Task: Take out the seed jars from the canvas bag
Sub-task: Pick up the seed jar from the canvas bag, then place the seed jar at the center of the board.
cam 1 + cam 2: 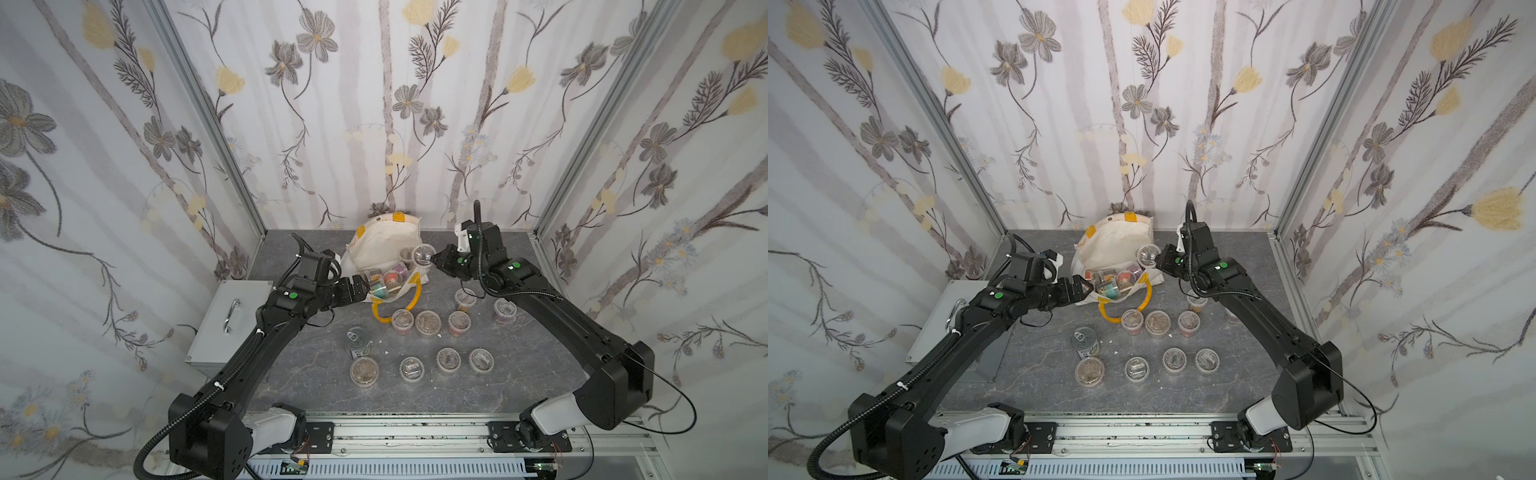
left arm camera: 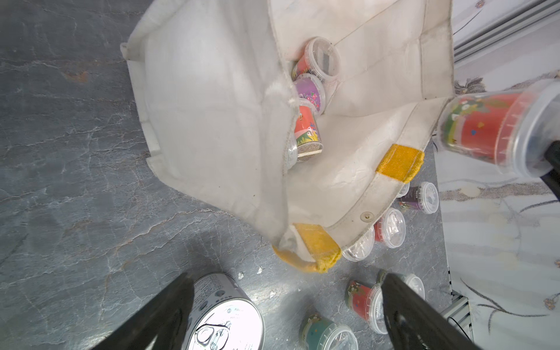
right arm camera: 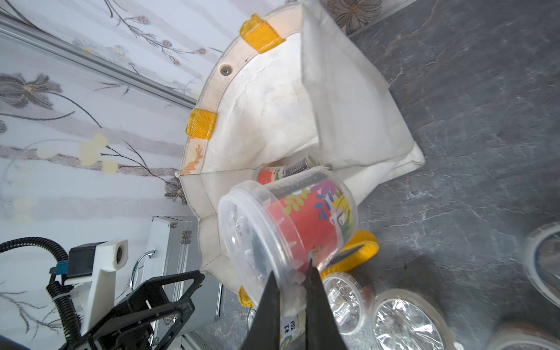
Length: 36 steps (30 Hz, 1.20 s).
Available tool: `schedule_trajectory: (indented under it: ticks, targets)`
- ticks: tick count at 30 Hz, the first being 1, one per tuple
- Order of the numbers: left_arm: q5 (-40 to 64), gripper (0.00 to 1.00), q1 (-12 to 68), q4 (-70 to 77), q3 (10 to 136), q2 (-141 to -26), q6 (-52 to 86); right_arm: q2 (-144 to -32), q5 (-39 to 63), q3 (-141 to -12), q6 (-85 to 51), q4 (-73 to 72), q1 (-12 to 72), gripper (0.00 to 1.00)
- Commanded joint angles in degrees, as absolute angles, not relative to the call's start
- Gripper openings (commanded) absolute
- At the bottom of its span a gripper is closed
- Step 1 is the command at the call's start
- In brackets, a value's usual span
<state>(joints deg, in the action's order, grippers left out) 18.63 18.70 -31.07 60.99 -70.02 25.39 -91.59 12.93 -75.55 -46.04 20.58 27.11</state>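
The canvas bag (image 1: pixel 382 245) (image 1: pixel 1113 241) lies at the back of the table, its mouth facing forward with yellow handles (image 1: pixel 409 301). Several seed jars (image 1: pixel 388 278) (image 2: pixel 309 88) lie inside it. My right gripper (image 1: pixel 435 258) (image 3: pixel 292 269) is shut on the lid rim of a red-labelled seed jar (image 1: pixel 423 254) (image 3: pixel 288 218) (image 2: pixel 491 130), held tilted in the air over the bag's right edge. My left gripper (image 1: pixel 361 289) (image 2: pixel 288 278) is open and empty, just off the bag's left front corner. Several more seed jars (image 1: pixel 428 322) (image 1: pixel 1173 359) stand on the table in front of the bag.
A silver pull-tab tin can (image 1: pixel 358 343) (image 2: pixel 224 315) stands just behind the leftmost jar of the front row. A grey metal box with a handle (image 1: pixel 226 320) sits at the table's left edge under my left arm. Wallpapered walls enclose three sides.
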Motion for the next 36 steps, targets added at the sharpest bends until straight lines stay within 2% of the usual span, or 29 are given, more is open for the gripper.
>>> schedule_trajectory:
  ticks: [1,6,11,17,20,21,23,27,33,36]
  targets:
    - [16.0,1.0,18.6,-35.1,63.0,-69.3,18.4,-85.1,16.8,-67.6,-48.0,15.2,22.1,0.09]
    - [13.5,1.0,18.6,-36.9,63.1,-68.2,16.1,-73.9,17.1,-49.6,-48.9,12.7,12.3,0.09]
    - [14.5,1.0,18.6,-35.1,62.7,-68.5,16.6,-63.9,17.2,-32.7,-50.0,9.1,6.4,0.07]
    - [17.5,0.99,18.6,-33.6,61.7,-69.9,19.3,-63.2,17.9,-23.1,-49.1,3.5,3.2,0.07]
    - [19.2,0.99,18.6,-32.0,61.0,-70.3,21.4,-64.5,19.1,-19.7,-49.1,0.5,1.7,0.11]
    - [19.4,0.99,18.6,-31.4,60.8,-70.3,22.0,-64.9,19.3,-18.8,-49.0,-0.5,1.5,0.15]
    - [19.8,0.99,18.6,-30.6,60.4,-70.6,22.8,-65.2,19.5,-18.0,-49.0,-0.5,0.7,0.32]
    - [20.1,0.94,18.6,-29.9,59.6,-71.4,24.3,-63.1,18.7,-18.6,-49.6,2.1,-0.5,0.47]
    - [17.4,0.82,18.6,-29.6,58.5,-71.9,26.1,-60.1,16.8,-26.5,-46.8,9.9,0.3,0.51]
    - [17.4,0.78,18.6,-29.4,57.9,-71.7,26.7,-62.9,14.6,-33.8,-44.1,11.8,5.9,0.53]
